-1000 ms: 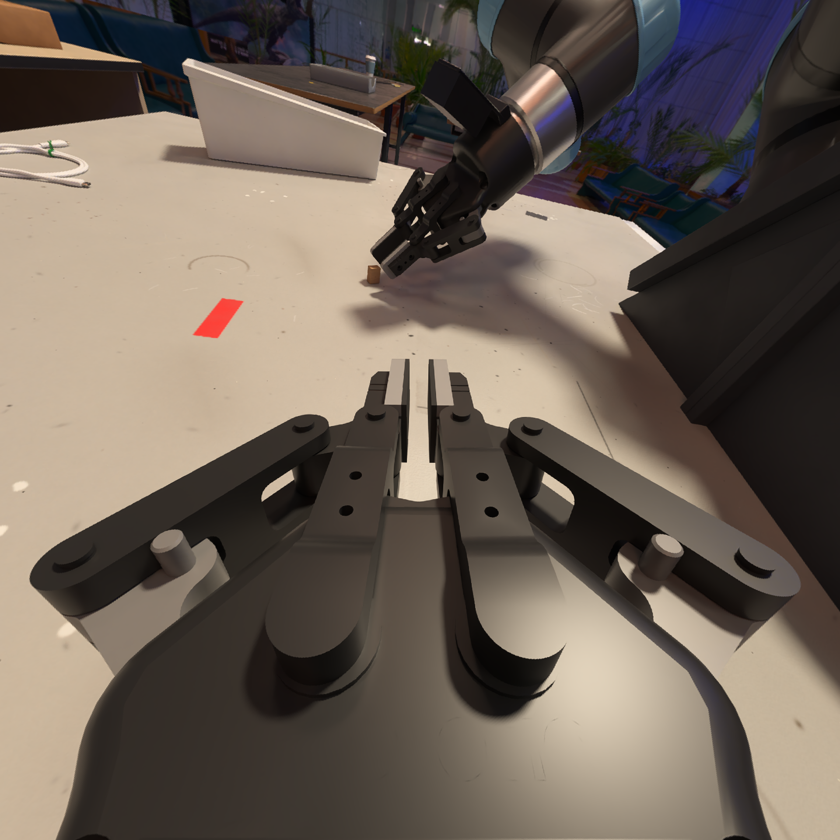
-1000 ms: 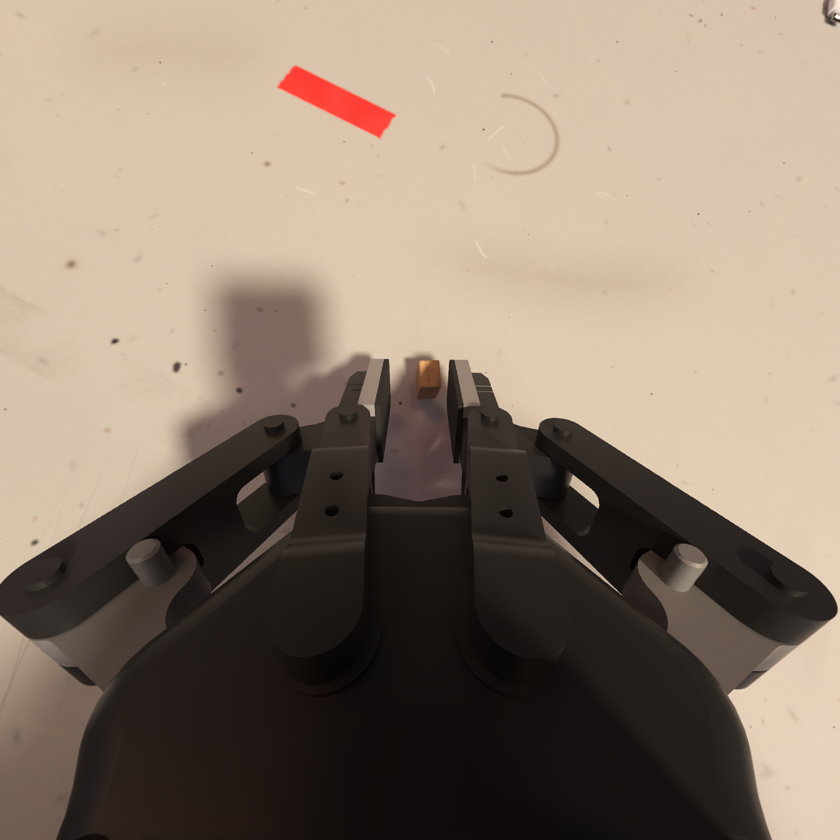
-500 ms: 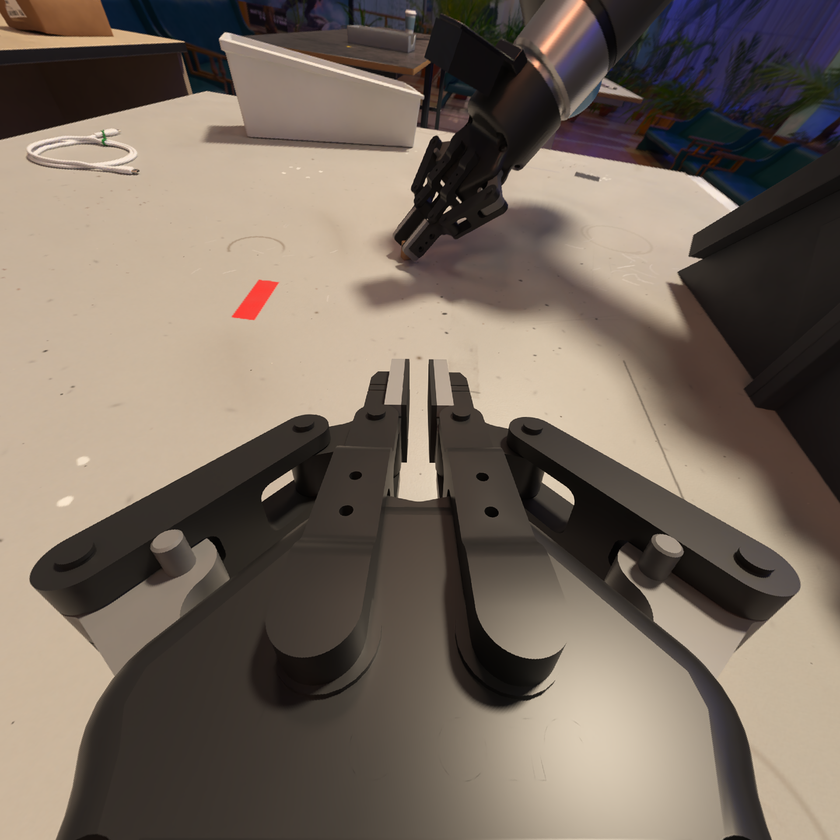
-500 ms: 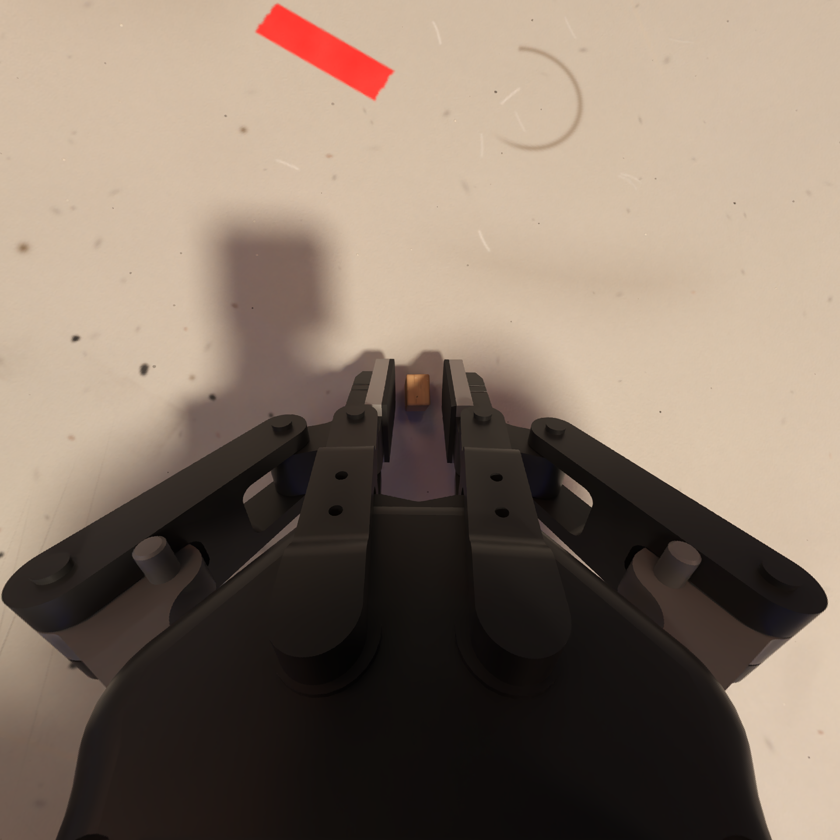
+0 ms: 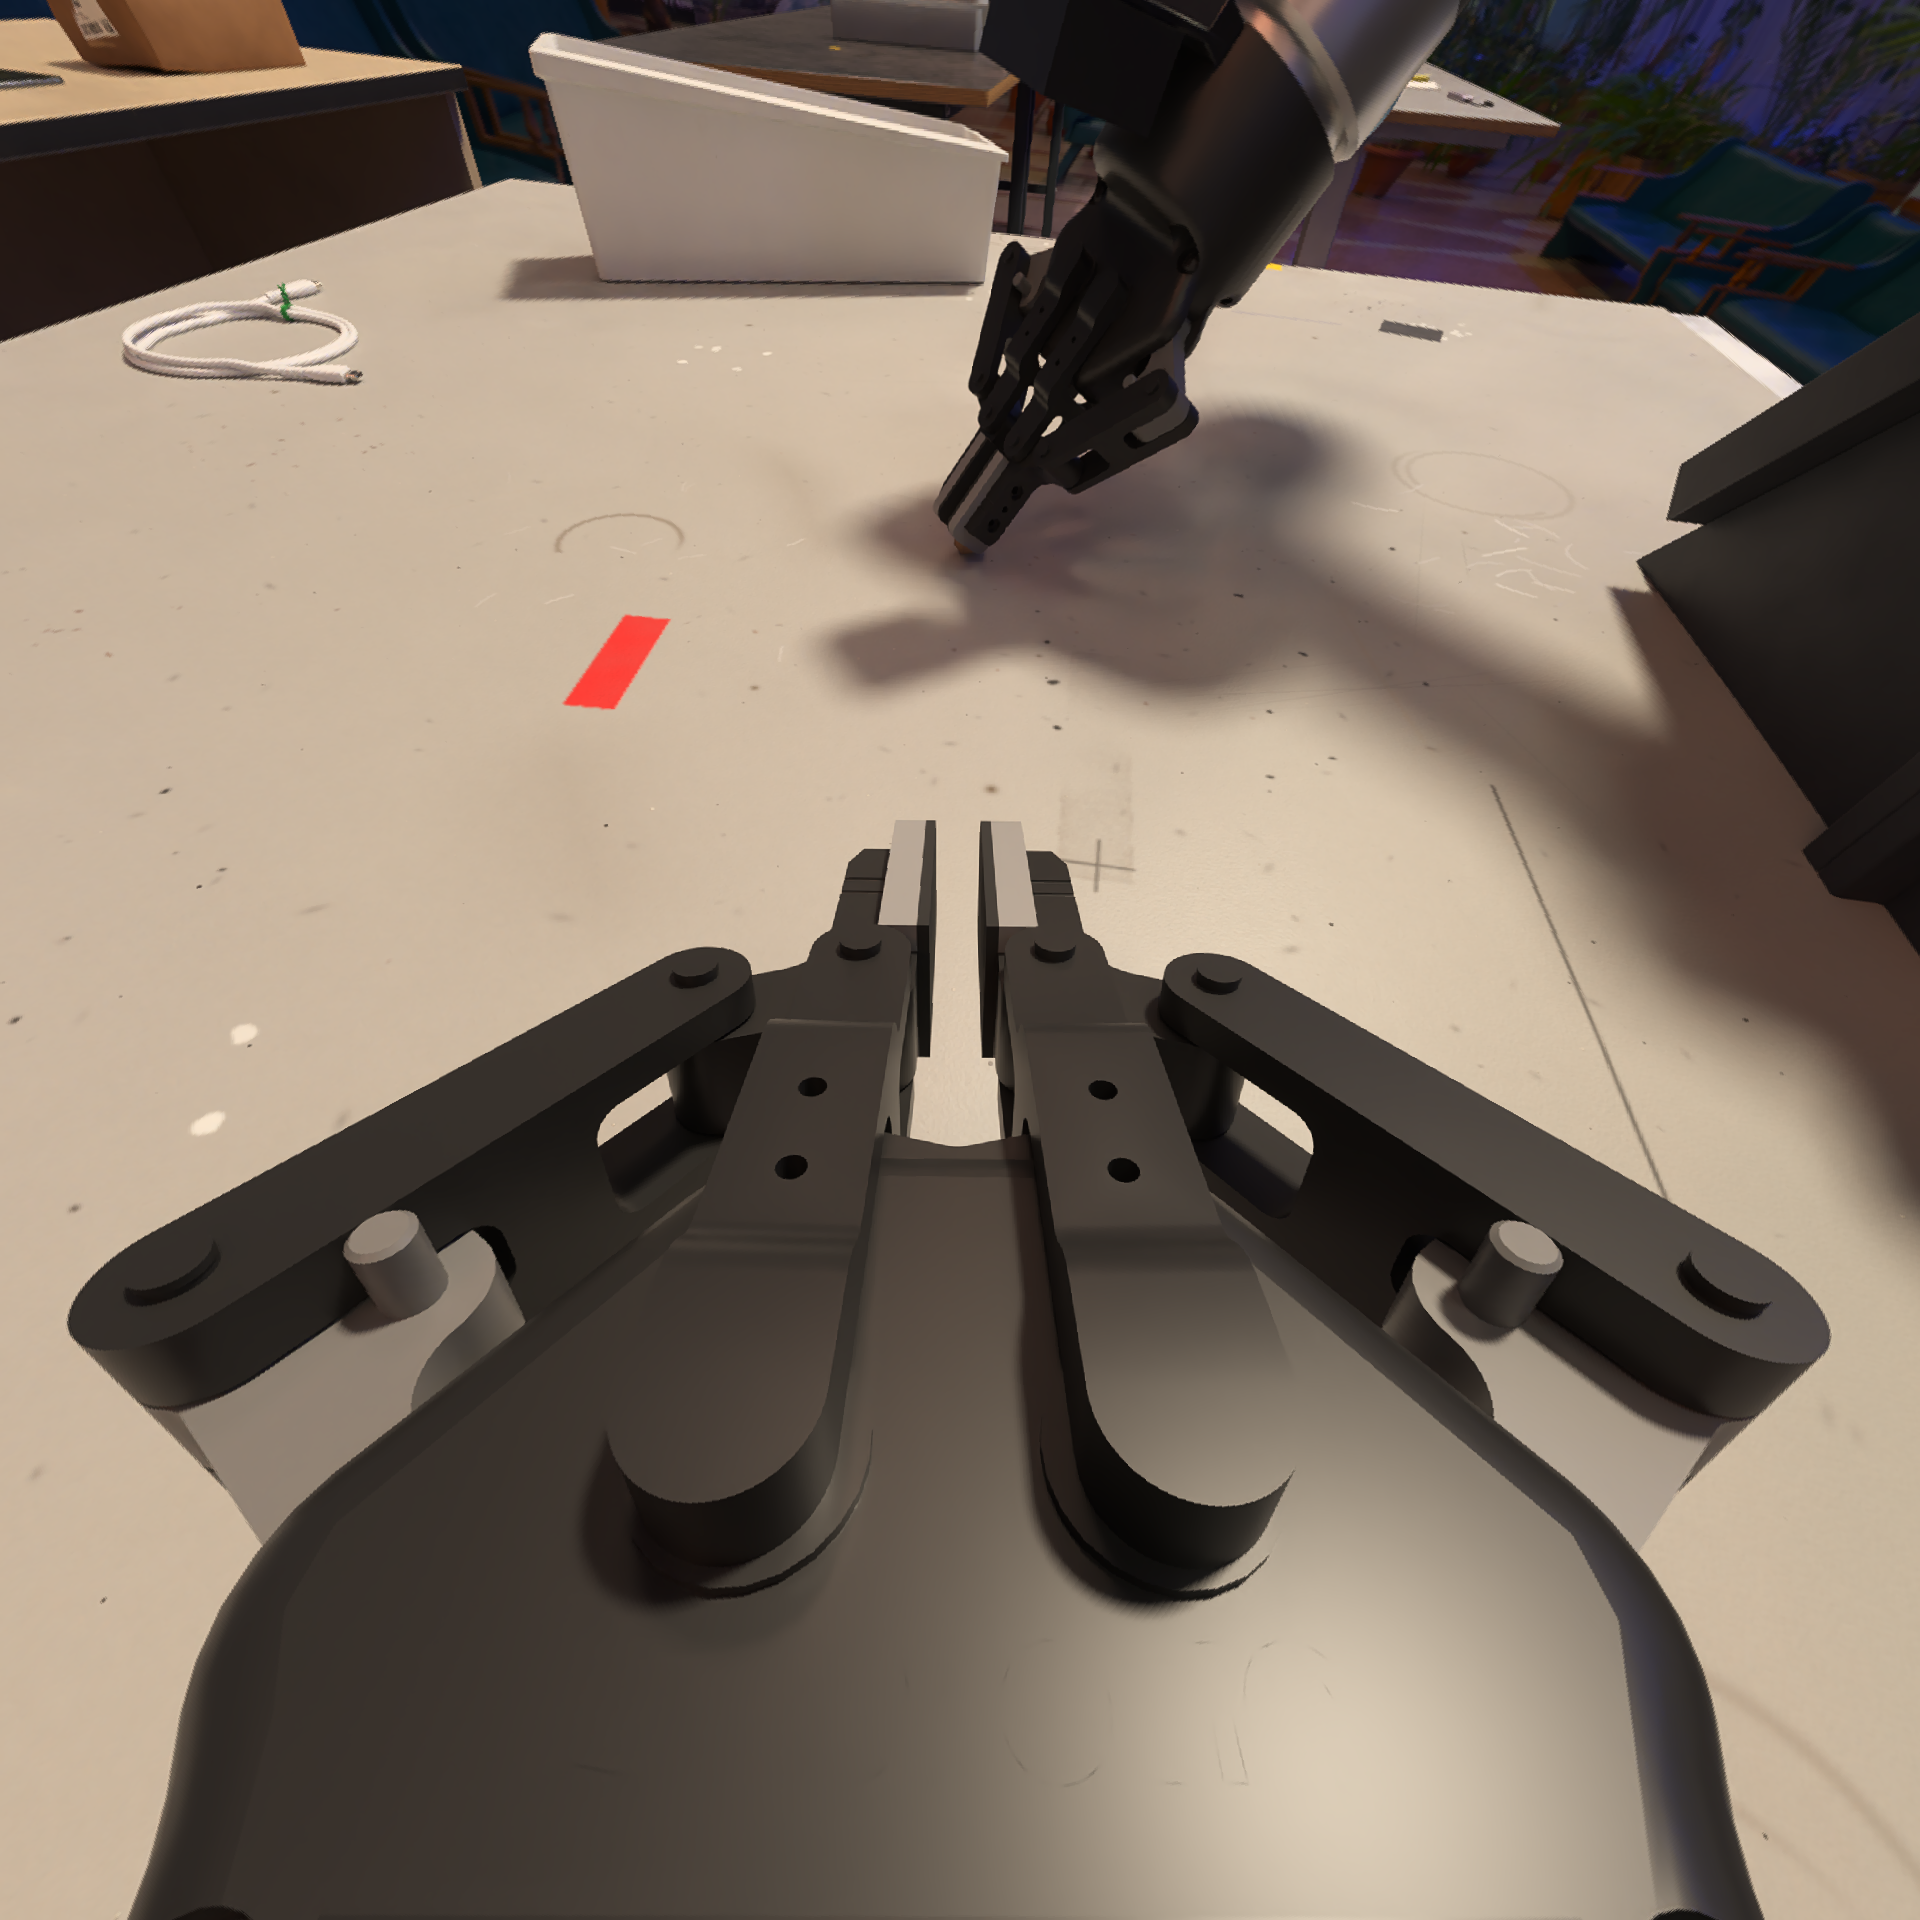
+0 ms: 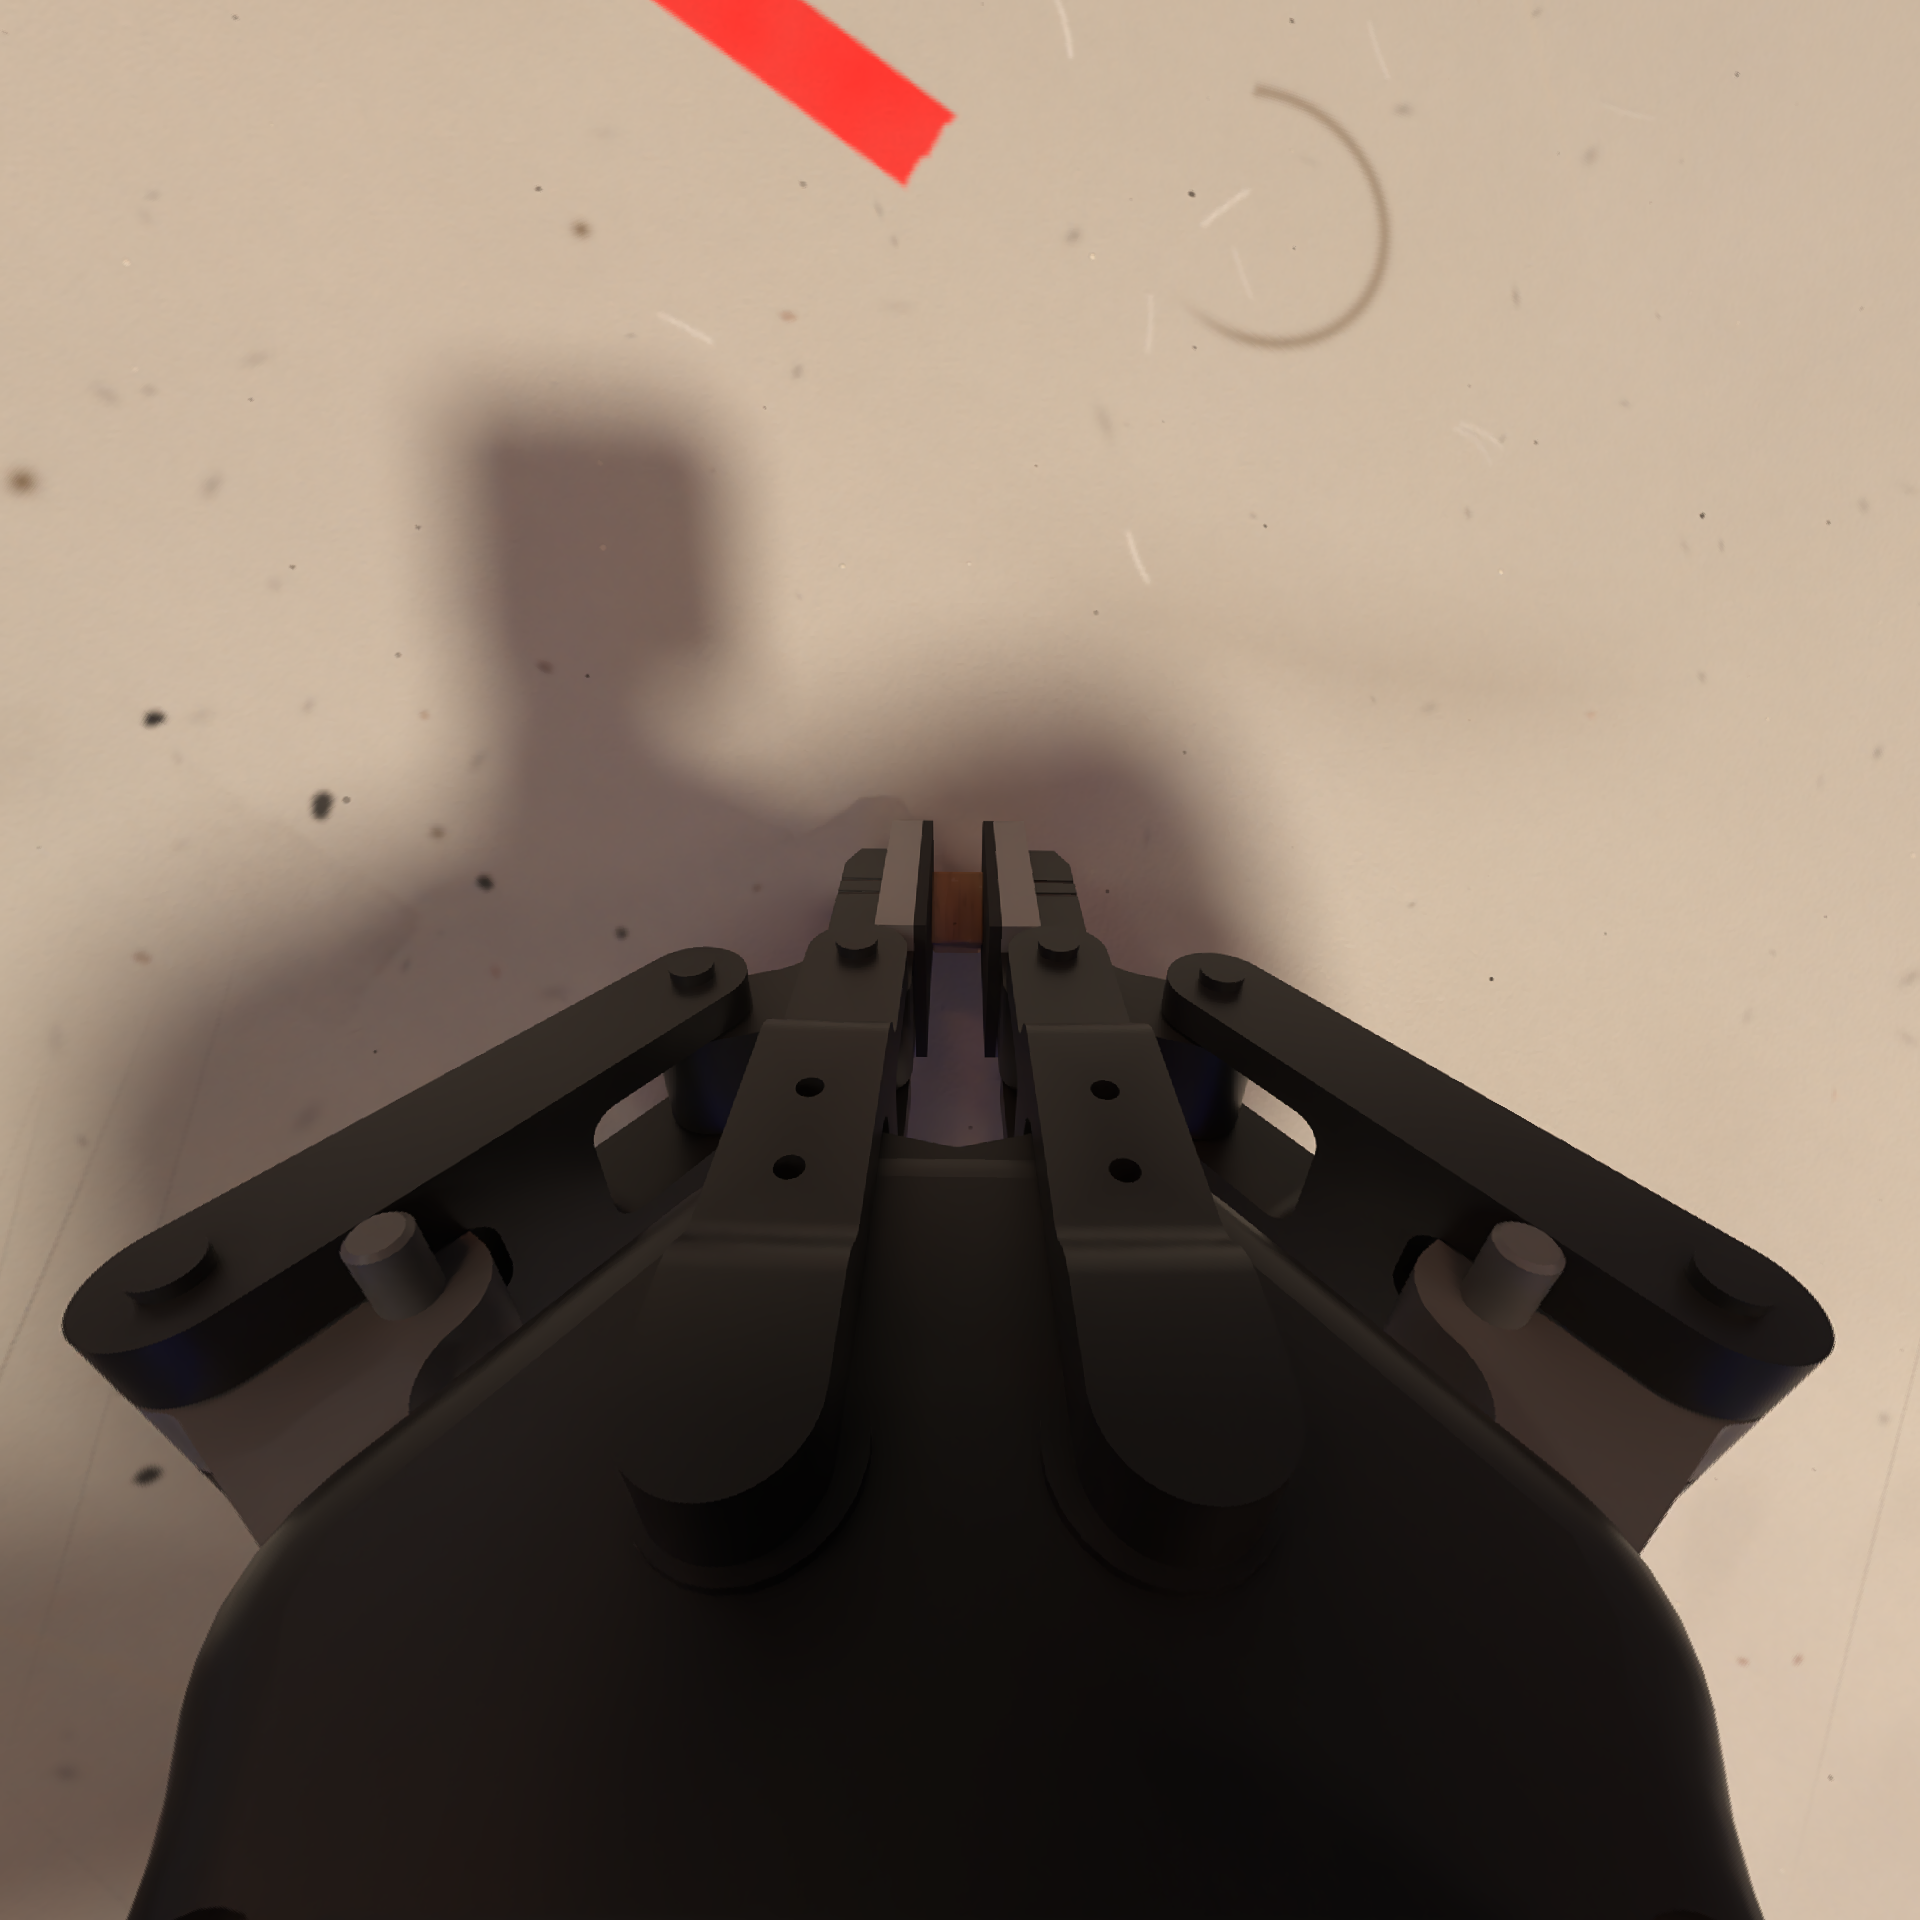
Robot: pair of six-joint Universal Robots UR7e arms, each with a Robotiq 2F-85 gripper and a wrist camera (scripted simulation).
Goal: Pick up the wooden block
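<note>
The wooden block is a tiny brown cube on the beige table. In the right wrist view it sits between my right gripper's pads, which press on both its sides near the tips. The right gripper points steeply down with its tips at the table. In the left wrist view the right gripper shows at the far middle, and only a sliver of the block peeks out under its tips. My left gripper is shut and empty, low over the near part of the table, well short of the block.
A red tape strip lies left of the block. A white bin and a coiled white cable sit at the far side. A dark block-like structure stands at the right edge.
My right gripper came down around the block and closed from a wider gap until its pads met the block's sides. The left wrist view has shifted and tilted slightly; its fingers stay shut.
</note>
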